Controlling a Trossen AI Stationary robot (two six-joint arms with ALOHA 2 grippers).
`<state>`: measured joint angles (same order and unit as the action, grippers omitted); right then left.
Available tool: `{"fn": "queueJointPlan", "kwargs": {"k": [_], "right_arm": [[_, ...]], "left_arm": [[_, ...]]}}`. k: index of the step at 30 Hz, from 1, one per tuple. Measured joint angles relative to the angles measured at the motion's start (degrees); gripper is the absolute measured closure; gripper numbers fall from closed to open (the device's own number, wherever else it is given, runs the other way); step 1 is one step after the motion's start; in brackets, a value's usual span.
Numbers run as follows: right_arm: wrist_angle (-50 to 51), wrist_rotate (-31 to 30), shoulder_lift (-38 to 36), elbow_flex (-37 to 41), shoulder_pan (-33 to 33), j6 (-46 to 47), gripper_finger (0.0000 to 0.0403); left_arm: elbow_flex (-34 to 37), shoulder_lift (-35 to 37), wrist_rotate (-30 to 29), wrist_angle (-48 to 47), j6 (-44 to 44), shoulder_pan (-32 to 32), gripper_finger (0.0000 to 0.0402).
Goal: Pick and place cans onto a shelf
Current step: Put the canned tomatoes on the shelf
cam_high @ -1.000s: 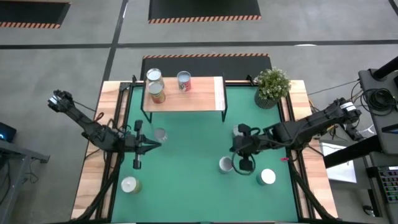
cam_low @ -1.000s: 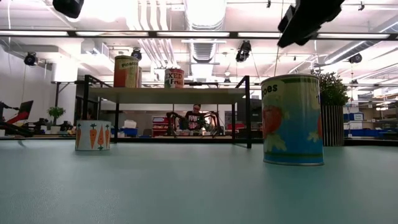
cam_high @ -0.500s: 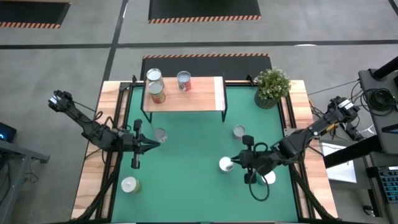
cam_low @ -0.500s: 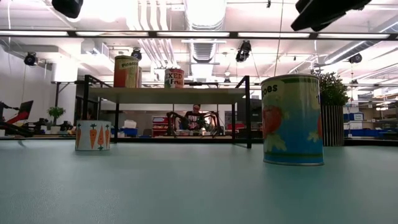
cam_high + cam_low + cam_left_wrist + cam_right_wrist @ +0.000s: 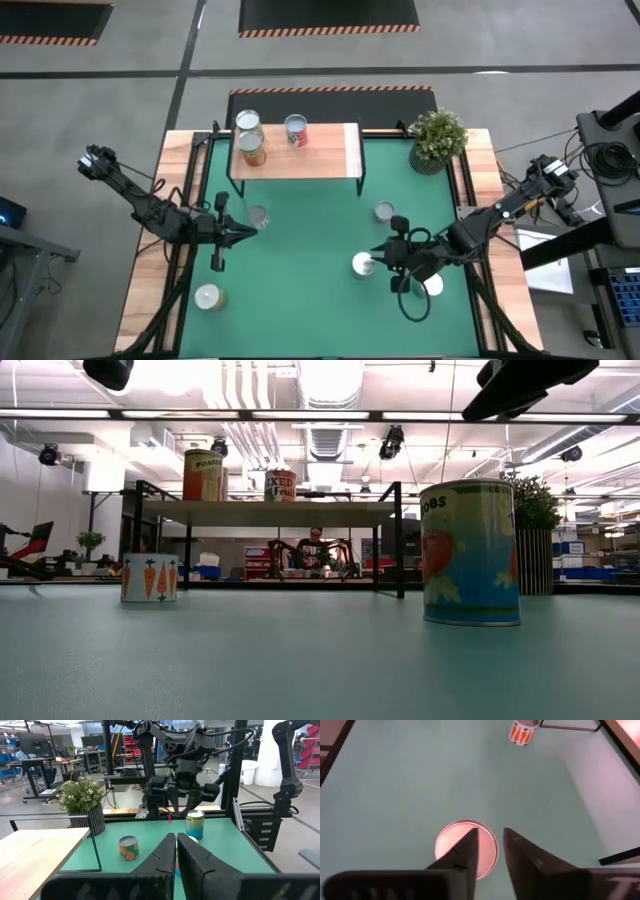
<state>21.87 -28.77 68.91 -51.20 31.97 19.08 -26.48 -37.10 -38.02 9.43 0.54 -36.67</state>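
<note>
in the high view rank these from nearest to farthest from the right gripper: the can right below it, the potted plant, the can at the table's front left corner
1. The can sits just beside the right gripper, on its inner side, on the green mat.
2. The potted plant stands at the back right corner, well behind the gripper.
3. The front-left can is farthest, across the table near the left edge.

Grey concrete floor (image 5: 100, 90) surrounds the workspace, with black mats edged in orange-and-black hazard stripes (image 5: 328, 30) at the frame's upper centre. In the low view, bright ceiling lights (image 5: 325, 378) and white ducts (image 5: 245, 445) hang overhead; a person (image 5: 316, 545) sits mid-frame among workbenches.
</note>
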Motion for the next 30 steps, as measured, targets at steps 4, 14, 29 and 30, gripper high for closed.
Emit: {"fn": "queueJointPlan", "kwargs": {"k": [4, 14, 29, 30], "right_arm": [[-0.25, 0.03, 2.37, 0.00, 0.02, 2.45, 0.0245], [-0.37, 0.46, 9.86, 0.00, -0.03, 6.16, 0.0075], [-1.54, 4.80, 8.37, 0.00, -0.79, 7.45, 0.0034], [-1.52, 4.81, 7.93, 0.00, -0.78, 7.44, 0.0034]], "left_arm": [[0.00, 0.02, 0.00, 0.00, 0.00, 0.00, 0.0402], [0.00, 0.02, 0.00, 0.03, 0.00, -0.01, 0.0402], [0.00, 0.02, -0.04, 0.02, 0.00, 0.00, 0.0402], [0.00, 0.02, -0.04, 0.04, -0.01, 0.00, 0.0402]]}}
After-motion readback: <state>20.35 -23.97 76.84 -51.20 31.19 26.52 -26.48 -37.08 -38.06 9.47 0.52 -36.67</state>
